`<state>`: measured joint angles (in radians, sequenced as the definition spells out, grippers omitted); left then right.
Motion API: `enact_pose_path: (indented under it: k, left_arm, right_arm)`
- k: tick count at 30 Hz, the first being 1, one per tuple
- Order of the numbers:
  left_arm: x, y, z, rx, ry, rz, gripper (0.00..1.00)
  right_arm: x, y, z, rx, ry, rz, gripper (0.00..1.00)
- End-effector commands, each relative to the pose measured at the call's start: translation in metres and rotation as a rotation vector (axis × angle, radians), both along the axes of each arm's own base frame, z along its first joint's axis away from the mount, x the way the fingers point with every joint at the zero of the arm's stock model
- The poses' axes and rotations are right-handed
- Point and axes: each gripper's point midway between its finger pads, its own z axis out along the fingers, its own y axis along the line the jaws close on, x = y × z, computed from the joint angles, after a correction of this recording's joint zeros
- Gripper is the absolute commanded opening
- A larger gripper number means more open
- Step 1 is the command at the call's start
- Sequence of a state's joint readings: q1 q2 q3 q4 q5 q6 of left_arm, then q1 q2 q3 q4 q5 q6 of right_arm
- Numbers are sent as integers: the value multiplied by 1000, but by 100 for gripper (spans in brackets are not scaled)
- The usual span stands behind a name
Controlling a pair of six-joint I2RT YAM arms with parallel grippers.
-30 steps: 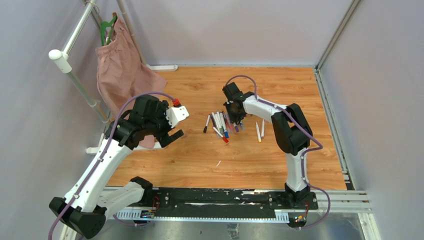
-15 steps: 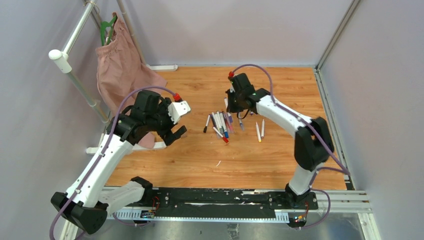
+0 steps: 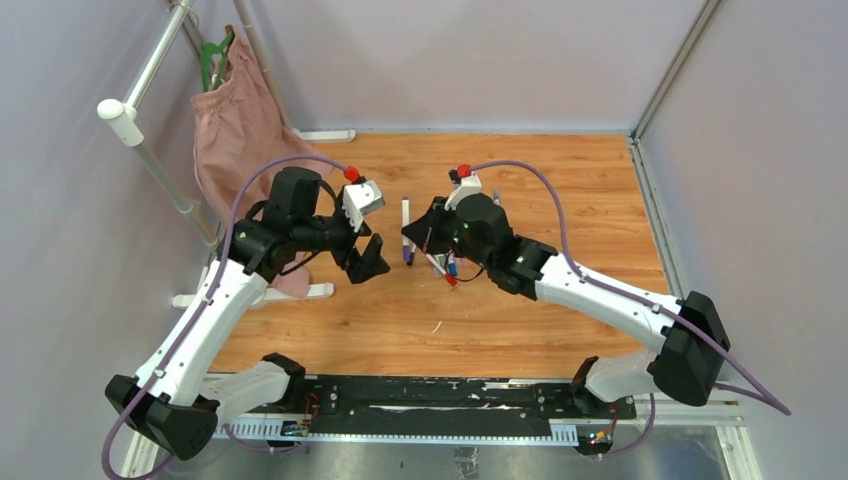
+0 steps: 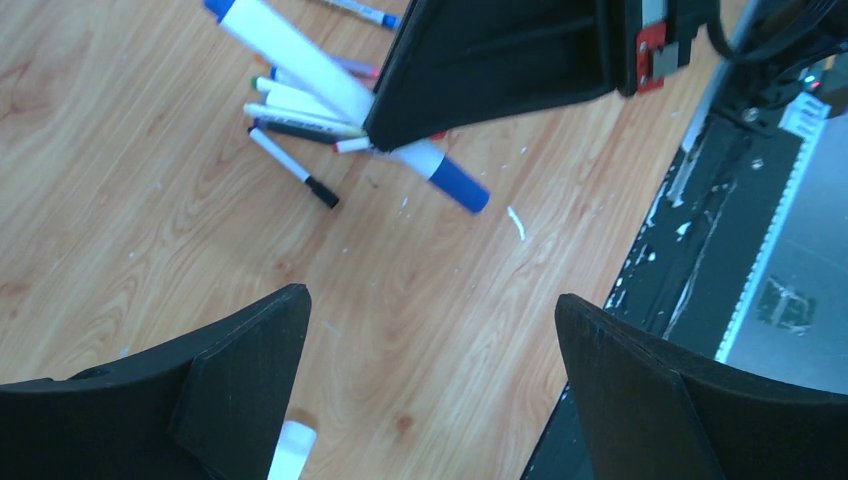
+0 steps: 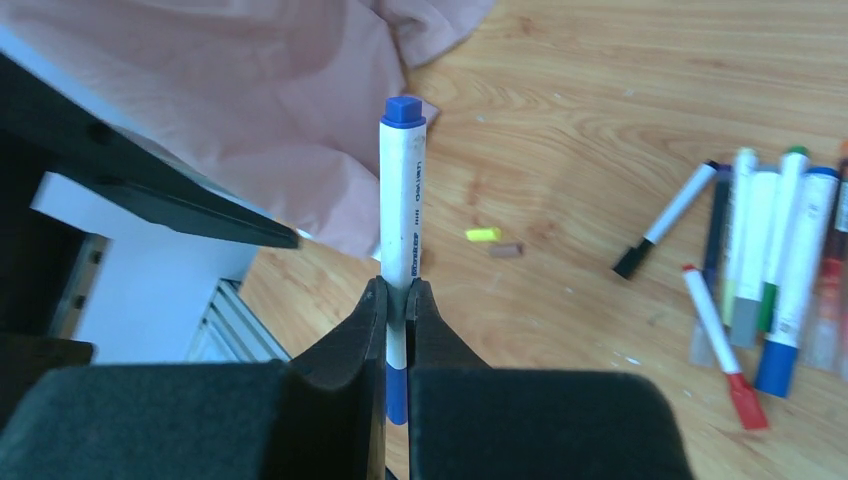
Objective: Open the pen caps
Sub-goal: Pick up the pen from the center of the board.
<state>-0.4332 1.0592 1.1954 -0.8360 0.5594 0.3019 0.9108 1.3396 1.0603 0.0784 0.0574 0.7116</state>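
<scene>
I judge the job barely begun: every pen I can make out in the heap of pens (image 5: 770, 260) on the wooden table (image 3: 560, 190) is wearing its cap, among them a red cap (image 5: 745, 400), a black cap (image 5: 630, 262) and a green cap (image 5: 795, 152). Two small bits, one yellow and one brownish, lie near the heap, but I cannot tell what they are. So the whole batch looks left to do, except two pens lying apart on the right, already uncapped. The right gripper (image 5: 397, 290) is pressed together on a white marker (image 5: 402, 200), pinching its barrel partway along and holding it lifted off the table. One end carries a short blue plug, and the other a longer blue cap (image 4: 460, 185), which sits just below the fingers on the palm side in the right wrist view. The left gripper (image 4: 430, 300) is spread wide and holds nothing. From its wrist camera the marker hangs above and ahead of the gap between the fingers, apart from them, with the blue cap end the nearer of the two. From the top camera both grippers face each other over the table, close but not touching.
</scene>
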Motion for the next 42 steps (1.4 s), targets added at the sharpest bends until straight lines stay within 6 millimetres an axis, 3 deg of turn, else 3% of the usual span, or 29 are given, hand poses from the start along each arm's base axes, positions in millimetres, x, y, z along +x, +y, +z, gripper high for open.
enact_pose_path:
  k: [1, 8, 12, 21, 24, 27, 30, 32, 37, 42]
  left_arm:
    - [-9, -17, 14, -124, 38, -43, 99]
    - [-1, -16, 5, -116, 41, -1, 92]
    - [1, -13, 1, -100, 24, 10, 82]
    - [8, -1, -24, -13, -1, 39, 15]
    - [10, 6, -29, 33, -36, 33, 0]
    - [10, 16, -34, 103, -98, -2, 0]
    - [6, 30, -41, 196, -182, -58, 0]
    - [4, 40, -49, 267, -243, -105, 0]
    - [-5, 58, -72, 431, -339, -239, 0]
    - [-15, 62, -88, 521, -357, -349, 0]
  right_arm:
    - [0, 17, 52, 154, -79, -76, 0]
    - [-14, 42, 61, 178, -94, -51, 0]
    - [-18, 46, 61, 169, -111, -46, 0]
    - [-24, 45, 56, 151, -110, -37, 1]
    - [-21, 42, 55, 134, -112, -55, 21]
    - [-16, 31, 49, 88, -56, -38, 40]
    - [-10, 12, 45, 83, 40, 41, 46]
    - [-12, 2, 45, 81, 89, 126, 55]
    - [-26, -2, 25, 19, 243, 366, 58]
    - [-57, 22, 4, 51, 416, 646, 59]
